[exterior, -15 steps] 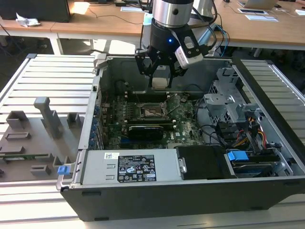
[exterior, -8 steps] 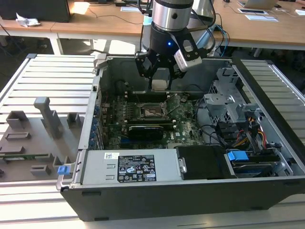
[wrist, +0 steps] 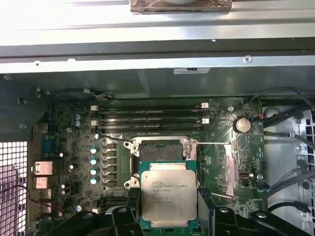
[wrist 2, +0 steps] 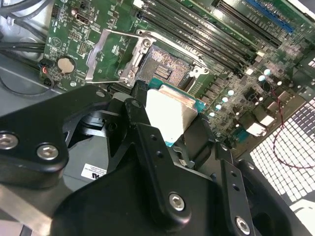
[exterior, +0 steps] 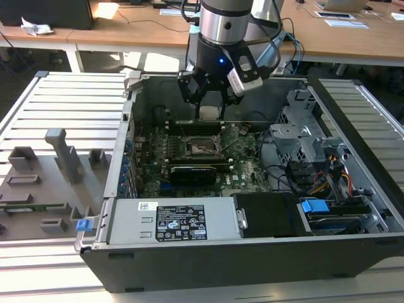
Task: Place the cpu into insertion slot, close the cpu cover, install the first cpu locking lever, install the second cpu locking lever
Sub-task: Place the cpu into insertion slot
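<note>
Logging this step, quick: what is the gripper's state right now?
Gripper: shut on the cpu, holding it by its edges close to the uncovered insertion slot, not yet seated.

Both wrist views close above motherboard (wrist: pixel 216 164) (wrist 2: pixel 64 29)

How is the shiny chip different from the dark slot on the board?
The cpu has a silver top with a green rim; the slot is dark inside with a silver rim. The cpu is held up off the board by the gripper; the slot sits fixed on the board and is empty. Both are square.
</note>
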Robot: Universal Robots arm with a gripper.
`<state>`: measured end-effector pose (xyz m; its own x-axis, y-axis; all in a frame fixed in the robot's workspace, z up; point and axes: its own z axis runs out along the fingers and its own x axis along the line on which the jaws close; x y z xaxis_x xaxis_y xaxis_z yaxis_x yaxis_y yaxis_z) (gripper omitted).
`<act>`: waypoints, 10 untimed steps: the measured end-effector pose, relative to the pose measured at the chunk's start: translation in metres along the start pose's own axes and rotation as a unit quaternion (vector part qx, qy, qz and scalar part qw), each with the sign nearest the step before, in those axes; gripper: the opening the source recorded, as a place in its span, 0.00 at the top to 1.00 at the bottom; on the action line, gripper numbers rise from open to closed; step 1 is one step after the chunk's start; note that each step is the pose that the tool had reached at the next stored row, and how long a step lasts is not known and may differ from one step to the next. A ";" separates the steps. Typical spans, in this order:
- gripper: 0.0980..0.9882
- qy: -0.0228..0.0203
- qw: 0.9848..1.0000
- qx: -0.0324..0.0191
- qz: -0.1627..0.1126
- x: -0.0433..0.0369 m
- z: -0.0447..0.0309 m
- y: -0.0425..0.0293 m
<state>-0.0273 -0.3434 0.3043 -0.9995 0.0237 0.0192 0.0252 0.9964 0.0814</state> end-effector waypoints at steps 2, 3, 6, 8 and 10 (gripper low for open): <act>0.50 0.000 1.000 0.002 -0.001 0.0001 0.0018 0.0006; 0.50 0.000 1.000 0.005 -0.002 0.0000 0.0026 0.0011; 0.50 0.000 1.000 0.009 -0.004 -0.0001 0.0044 0.0022; 0.50 0.000 1.000 0.010 -0.006 -0.0004 0.0055 0.0028; 0.50 0.000 1.000 0.010 -0.008 -0.0014 0.0072 0.0042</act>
<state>-0.0259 -0.3387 0.2975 -0.9998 0.0087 0.0188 0.0098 0.9981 0.0611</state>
